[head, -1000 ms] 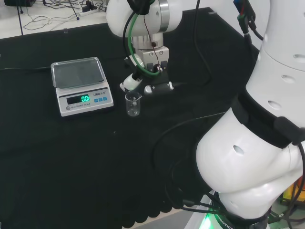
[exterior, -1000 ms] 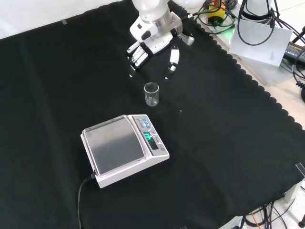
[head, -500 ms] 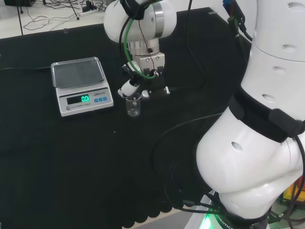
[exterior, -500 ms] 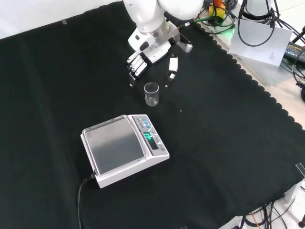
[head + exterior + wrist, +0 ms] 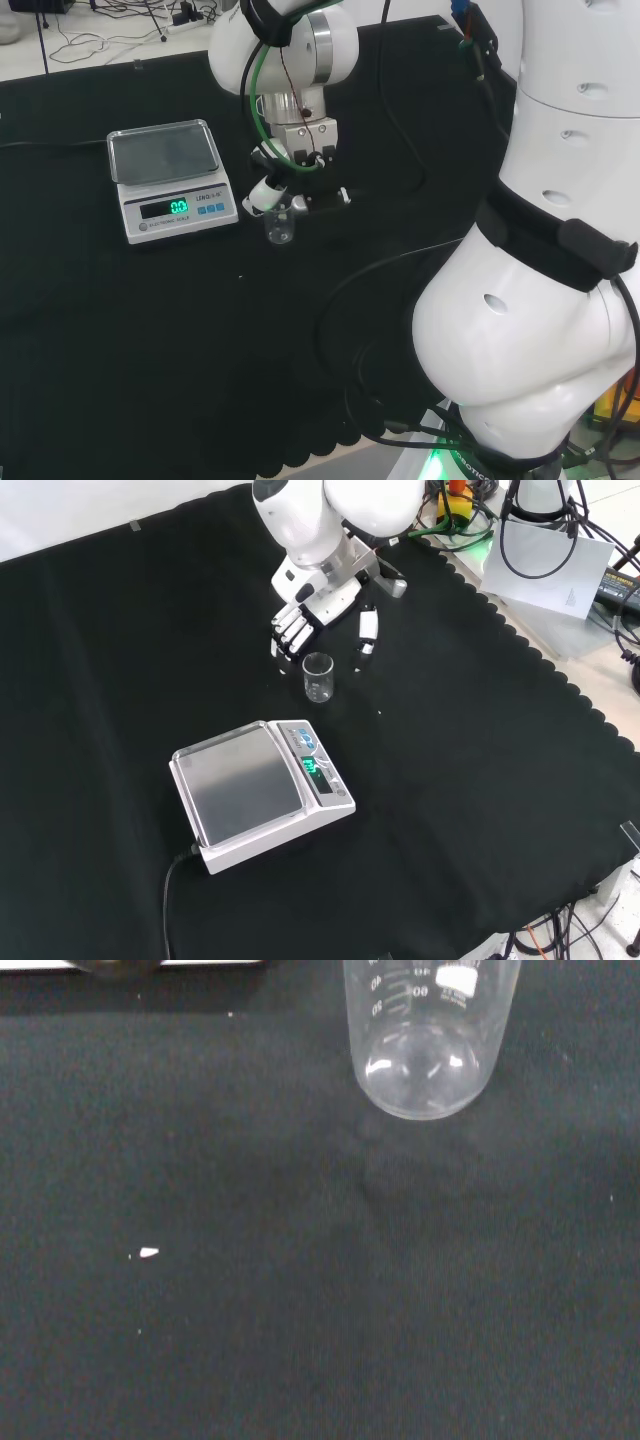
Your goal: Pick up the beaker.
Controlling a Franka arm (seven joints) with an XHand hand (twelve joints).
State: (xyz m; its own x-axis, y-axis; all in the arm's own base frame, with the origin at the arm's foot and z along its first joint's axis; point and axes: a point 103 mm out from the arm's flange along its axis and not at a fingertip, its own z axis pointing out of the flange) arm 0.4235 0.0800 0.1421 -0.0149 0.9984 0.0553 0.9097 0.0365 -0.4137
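A small clear glass beaker (image 5: 280,222) (image 5: 318,676) stands upright and empty on the black cloth, beside the scale's front corner. The hand (image 5: 264,192) (image 5: 326,600) hangs open just behind it in the front view. Its fingers (image 5: 290,633) point down to the beaker's upper left and its thumb (image 5: 366,630) to the upper right. The beaker stands just before the gap between them, and I see no contact. In the wrist view the beaker's base and printed scale marks (image 5: 425,1035) are close ahead on the cloth.
A white digital scale (image 5: 170,180) (image 5: 262,792) with a steel pan and a lit green display sits left of the beaker in the head view. Its cord runs off the cloth. The arm's big white links (image 5: 540,300) stand at the head view's right.
The hand has come down and toward the beaker, so fingers and thumb now flank its far side. The beaker and scale have not moved.
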